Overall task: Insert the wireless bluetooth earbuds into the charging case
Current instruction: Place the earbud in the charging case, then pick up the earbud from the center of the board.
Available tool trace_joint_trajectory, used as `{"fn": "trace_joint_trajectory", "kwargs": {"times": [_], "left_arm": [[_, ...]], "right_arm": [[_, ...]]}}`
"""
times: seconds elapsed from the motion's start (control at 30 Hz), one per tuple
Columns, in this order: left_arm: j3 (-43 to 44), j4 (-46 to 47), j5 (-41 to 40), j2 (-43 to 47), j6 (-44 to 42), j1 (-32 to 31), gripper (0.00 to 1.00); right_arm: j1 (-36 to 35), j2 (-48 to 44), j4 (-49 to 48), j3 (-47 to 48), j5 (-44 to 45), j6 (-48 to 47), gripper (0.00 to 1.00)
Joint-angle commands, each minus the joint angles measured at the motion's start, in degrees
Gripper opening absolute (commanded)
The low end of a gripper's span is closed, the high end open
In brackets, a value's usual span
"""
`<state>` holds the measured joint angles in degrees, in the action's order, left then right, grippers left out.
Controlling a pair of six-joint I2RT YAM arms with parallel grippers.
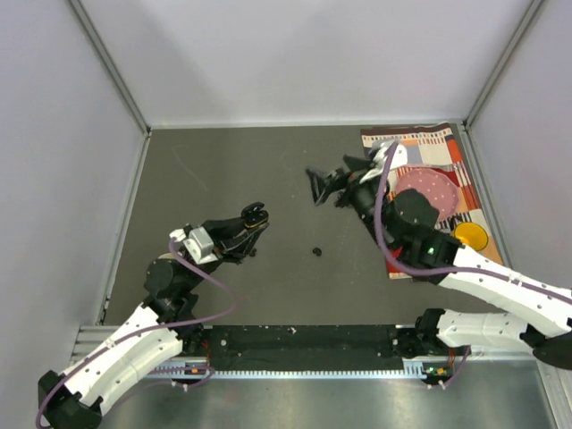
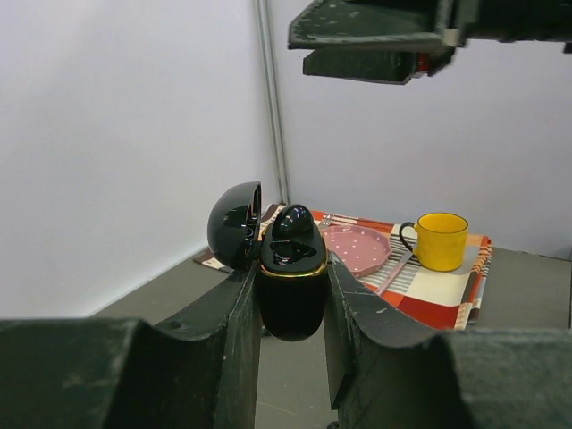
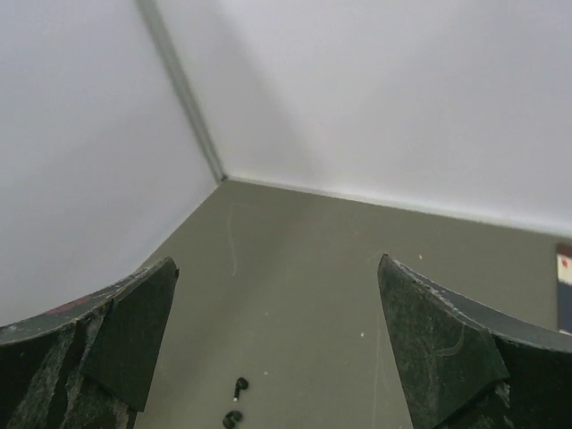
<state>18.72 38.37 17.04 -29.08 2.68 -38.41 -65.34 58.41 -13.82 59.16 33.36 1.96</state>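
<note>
Earbuds (image 3: 239,386) first: two tiny black bits lie loose on the worktop (image 1: 223,179), down below the charging case (image 2: 290,299) and a touch closer to the near edge than it is. From the top camera I can only make out one dark speck there. The right wrist cam shows two, just beside each other. They're way too small to call a long axis on either.

The case is up off the worktop, pinched at its sides by the left jaws. It's upright, with the lid (image 2: 234,225) flipped open. A glossy black lump pokes up above the gold rim (image 2: 290,271) at the back. It could be a bud already seated or part of the case, honestly can't tell.

The right jaws are spread wide with nothing in them, hovering to the right of the case and farther back than it. The loose buds sit on the near-edge side of those jaws, and well to the left of them. In the wrist cam they show low and left of centre between the jaws.

The left side is busy with the case, so my guess is the right side does the pickup. That means coming down, left and back a bit toward the near edge, then a very fine pinch. Fumbling something that small is the obvious risk.
</note>
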Motion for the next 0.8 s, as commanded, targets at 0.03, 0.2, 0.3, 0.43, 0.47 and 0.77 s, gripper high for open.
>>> {"fn": "trace_joint_trajectory", "kwargs": {"times": [0.03, 0.2, 0.3, 0.43, 0.47, 0.77], "left_arm": [[0.35, -0.84, -2.62, 3.06, -1.88, -0.08, 0.00], [1.14, -5.14, -3.77, 4.91, -4.52, -0.08, 0.00], [1.67, -7.34, -4.03, 6.14, -4.96, -0.08, 0.00], [2.20, -8.75, -5.17, 8.07, -5.31, -0.08, 0.00], [2.28, -9.36, -5.43, 8.34, -5.84, -0.08, 0.00], [5.62, -16.13, -6.66, 12.12, -8.56, -0.08, 0.00]], "right_arm": [[12.57, 0.38, 20.11, 6.06, -2.50, 26.41, 0.91], [20.77, 4.94, 28.49, 6.49, -11.73, 41.26, 0.84], [24.38, 10.22, 31.92, 8.16, -19.90, 44.00, 0.83], [26.06, 19.87, 36.14, 12.90, -29.65, 44.36, 0.80], [26.05, 21.90, 36.93, 14.13, -30.89, 44.28, 0.79], [22.81, 43.17, 41.95, 26.70, -34.07, 44.63, 0.76]]}}
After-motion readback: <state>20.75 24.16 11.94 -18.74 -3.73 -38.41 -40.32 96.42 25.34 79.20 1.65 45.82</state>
